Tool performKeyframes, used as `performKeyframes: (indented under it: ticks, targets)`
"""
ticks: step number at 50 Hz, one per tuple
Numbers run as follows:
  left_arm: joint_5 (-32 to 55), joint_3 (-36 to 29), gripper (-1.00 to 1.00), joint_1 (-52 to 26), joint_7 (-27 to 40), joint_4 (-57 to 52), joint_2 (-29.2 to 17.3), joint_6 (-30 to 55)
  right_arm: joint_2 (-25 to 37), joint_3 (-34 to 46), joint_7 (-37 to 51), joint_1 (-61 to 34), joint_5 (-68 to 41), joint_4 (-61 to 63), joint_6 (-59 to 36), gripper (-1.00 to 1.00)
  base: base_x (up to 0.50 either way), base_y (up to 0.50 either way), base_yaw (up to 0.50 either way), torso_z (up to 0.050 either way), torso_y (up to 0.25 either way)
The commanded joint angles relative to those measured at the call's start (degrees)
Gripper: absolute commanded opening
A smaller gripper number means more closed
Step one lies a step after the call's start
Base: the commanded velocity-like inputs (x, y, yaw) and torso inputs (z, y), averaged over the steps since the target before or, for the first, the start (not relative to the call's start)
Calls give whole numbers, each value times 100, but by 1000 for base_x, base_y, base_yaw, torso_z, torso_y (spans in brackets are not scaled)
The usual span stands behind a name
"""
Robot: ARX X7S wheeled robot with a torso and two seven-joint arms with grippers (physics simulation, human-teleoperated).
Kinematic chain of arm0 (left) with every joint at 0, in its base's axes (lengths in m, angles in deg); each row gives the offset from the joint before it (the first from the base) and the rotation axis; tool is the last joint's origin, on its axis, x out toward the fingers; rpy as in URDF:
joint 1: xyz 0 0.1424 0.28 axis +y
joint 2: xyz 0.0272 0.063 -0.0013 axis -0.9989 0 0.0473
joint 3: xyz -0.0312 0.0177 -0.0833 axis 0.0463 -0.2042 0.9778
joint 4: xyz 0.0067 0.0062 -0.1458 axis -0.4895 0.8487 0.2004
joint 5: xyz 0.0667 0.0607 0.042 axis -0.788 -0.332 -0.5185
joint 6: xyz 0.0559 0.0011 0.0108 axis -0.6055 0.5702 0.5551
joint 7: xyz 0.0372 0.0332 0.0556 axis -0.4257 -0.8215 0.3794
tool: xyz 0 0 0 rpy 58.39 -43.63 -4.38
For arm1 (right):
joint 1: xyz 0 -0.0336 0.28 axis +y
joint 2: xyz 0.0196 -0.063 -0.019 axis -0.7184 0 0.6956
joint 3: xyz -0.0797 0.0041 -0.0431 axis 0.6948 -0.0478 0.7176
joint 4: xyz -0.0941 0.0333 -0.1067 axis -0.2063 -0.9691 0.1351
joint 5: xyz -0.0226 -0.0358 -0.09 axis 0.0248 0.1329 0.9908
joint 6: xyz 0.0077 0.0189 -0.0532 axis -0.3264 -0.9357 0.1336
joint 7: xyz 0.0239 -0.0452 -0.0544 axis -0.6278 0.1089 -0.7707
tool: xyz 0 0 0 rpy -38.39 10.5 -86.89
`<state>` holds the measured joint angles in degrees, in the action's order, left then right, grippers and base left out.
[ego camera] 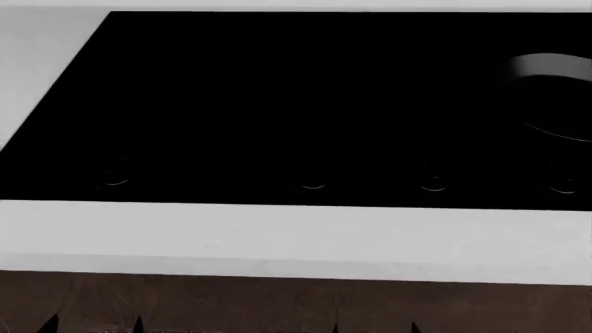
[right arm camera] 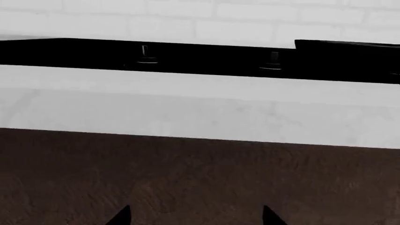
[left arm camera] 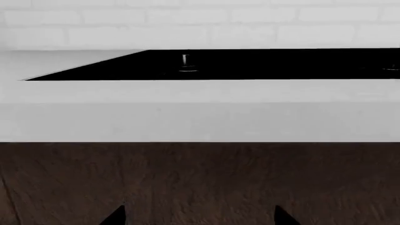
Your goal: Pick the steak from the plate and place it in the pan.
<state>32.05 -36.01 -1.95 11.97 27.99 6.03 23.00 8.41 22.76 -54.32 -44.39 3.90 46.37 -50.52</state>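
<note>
Only part of the pan (ego camera: 553, 69) shows, a black round rim with a grey glint at the head view's right edge, resting on the cooktop. The steak and the plate are out of view in every frame. My left gripper (ego camera: 93, 325) and right gripper (ego camera: 375, 327) show only as dark fingertips at the bottom of the head view, low in front of the cabinet face. In the left wrist view the left gripper (left arm camera: 200, 218) stands open with nothing between its tips. In the right wrist view the right gripper (right arm camera: 196, 216) is open too, and empty.
A flat black cooktop (ego camera: 277, 104) with round control marks (ego camera: 312, 184) along its front is set into a white counter (ego camera: 277, 236). Below the counter edge is a dark brown cabinet front (left arm camera: 200, 178). A white brick wall (right arm camera: 250, 18) stands behind.
</note>
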Motion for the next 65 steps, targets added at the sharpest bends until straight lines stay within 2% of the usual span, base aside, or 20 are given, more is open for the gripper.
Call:
performKeyframes:
  ticks: [1, 18, 19, 20, 44, 54, 57, 60, 63, 65]
  targets:
    - [38, -80, 100, -2, 88, 26, -73, -60, 67, 84, 75, 2, -67, 12, 31, 100, 0, 0, 0, 0, 0]
    - [135, -193, 100, -28, 124, 73, -161, -92, 151, 171, 154, -16, -165, 25, 47, 100, 0, 0, 0, 0, 0]
    - [-306, 195, 100, 95, -141, 70, 153, -227, -165, -99, -192, 29, 251, -56, 134, 100, 0, 0, 0, 0, 0]
    - [-584, 555, 100, 38, -626, -11, 489, 8, -511, -606, -621, 67, 512, 59, 7, 100, 0, 0, 0, 0, 0]
    - [-336, 266, 100, 279, -216, 159, 125, -381, -179, -255, -252, 72, 162, -14, 67, 100, 0, 0, 0, 0, 0]
    - [-525, 482, 100, 1245, -82, 161, -402, 5, -83, -200, -173, 75, 87, 60, 33, 100, 0, 0, 0, 0, 0]
    - [-675, 402, 100, 1593, -85, 327, -513, -47, -54, -192, -141, 112, 74, 129, 22, 100, 0, 0, 0, 0, 0]
    - [-473, 376, 100, 1888, -231, 647, -494, -271, -29, -170, -123, 125, 46, 184, 5, 100, 0, 0, 0, 0, 0]
    - [-204, 388, 100, 2008, -379, 1214, -397, -627, 3, -140, -101, 166, 30, 322, -43, 100, 0, 0, 0, 0, 0]
    - [-305, 258, 100, 2009, -450, 2075, -378, -1039, 37, -119, -87, 206, 37, 439, -88, 100, 0, 0, 0, 0, 0]
